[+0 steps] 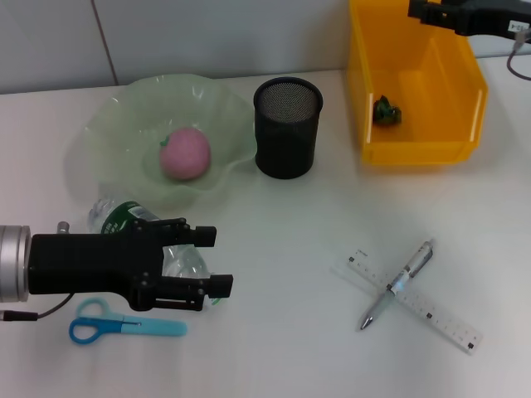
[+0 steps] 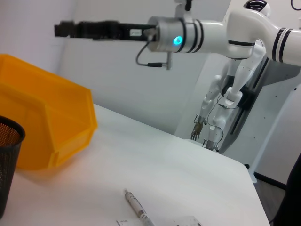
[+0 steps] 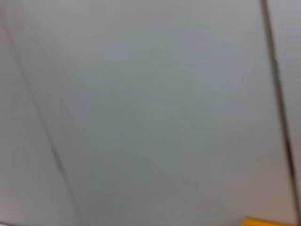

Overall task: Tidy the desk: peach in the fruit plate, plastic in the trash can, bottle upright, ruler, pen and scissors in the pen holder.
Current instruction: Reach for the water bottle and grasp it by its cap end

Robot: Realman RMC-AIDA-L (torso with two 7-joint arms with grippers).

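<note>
A clear plastic bottle (image 1: 124, 217) with a green label lies on its side near the table's front left. My left gripper (image 1: 214, 262) is open, one finger on each side of the bottle's narrow end. Just in front of it lie the blue scissors (image 1: 124, 326). The pink peach (image 1: 184, 153) rests in the green fruit plate (image 1: 116, 116). A black mesh pen holder (image 1: 287, 126) stands beside the plate. The pen (image 1: 398, 283) lies across the ruler (image 1: 423, 307) at the front right. Crumpled green plastic (image 1: 387, 111) sits in the yellow bin (image 1: 452, 149). My right gripper (image 1: 413, 8) hovers over the bin's far edge.
In the left wrist view the right arm's gripper (image 2: 61, 29) reaches out above the yellow bin (image 2: 51, 127), with the pen holder (image 2: 7, 155) and the pen (image 2: 138, 207) nearer. A grey cable (image 1: 518, 62) trails at the far right. The wall is close behind the table.
</note>
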